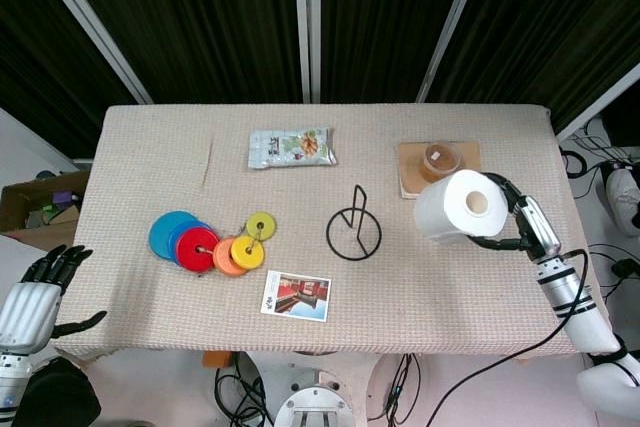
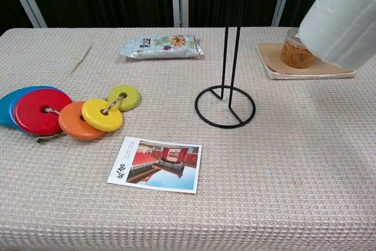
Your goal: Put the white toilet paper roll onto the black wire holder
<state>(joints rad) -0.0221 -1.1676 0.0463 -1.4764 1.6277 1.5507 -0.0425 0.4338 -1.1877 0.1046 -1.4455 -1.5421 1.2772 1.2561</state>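
The white toilet paper roll (image 1: 459, 208) is lifted off the table and tilted, right of the black wire holder (image 1: 353, 230). My right hand (image 1: 523, 226) grips it from the right side, fingers wrapped around it. In the chest view the roll (image 2: 343, 19) hangs at the top right, above the table, and the right hand itself is hidden. The holder (image 2: 227, 86) stands upright on its ring base at mid table, its tall post bare. My left hand (image 1: 33, 297) hangs open beyond the table's left front corner, holding nothing.
A wooden board (image 1: 441, 178) with a jar of rubber bands (image 2: 298, 51) lies just behind the roll. A snack packet (image 1: 291, 147) is at the back. Coloured discs on a cord (image 1: 208, 242) and a postcard (image 1: 296, 295) lie left and front of the holder.
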